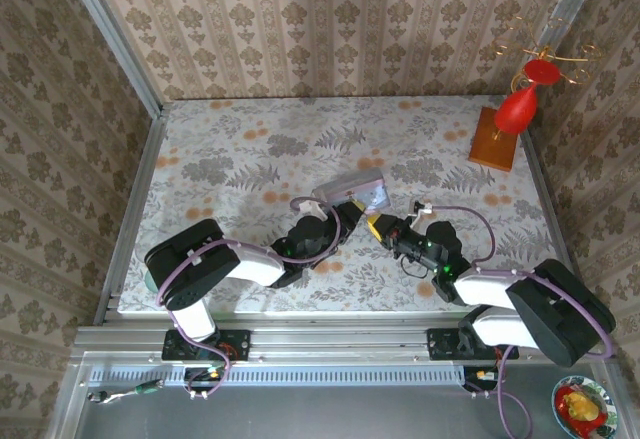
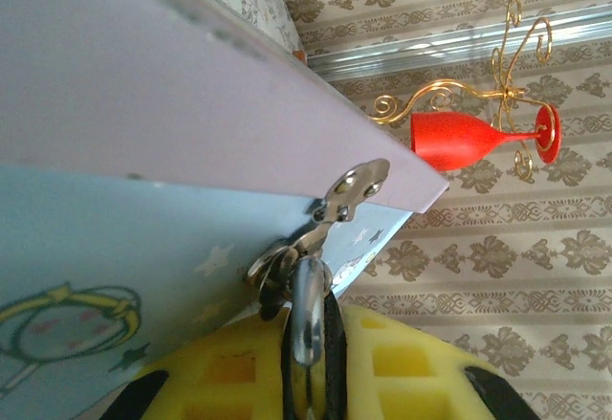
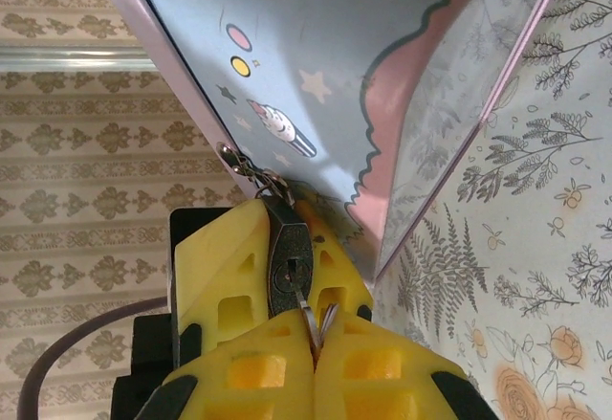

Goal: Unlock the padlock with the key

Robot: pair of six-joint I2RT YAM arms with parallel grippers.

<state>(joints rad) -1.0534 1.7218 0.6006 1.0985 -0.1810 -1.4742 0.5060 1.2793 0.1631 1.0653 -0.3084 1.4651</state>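
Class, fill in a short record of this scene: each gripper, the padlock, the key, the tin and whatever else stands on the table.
left gripper: jaws shut on the padlock
right gripper: jaws shut on the key
key: tip in the padlock's keyhole
padlock: small, dark, shackle through the tin's hasp
tin: pale blue, picture lid, tilted between the two arms
far right corner: red glass ornament on a wooden base
table: floral-patterned top
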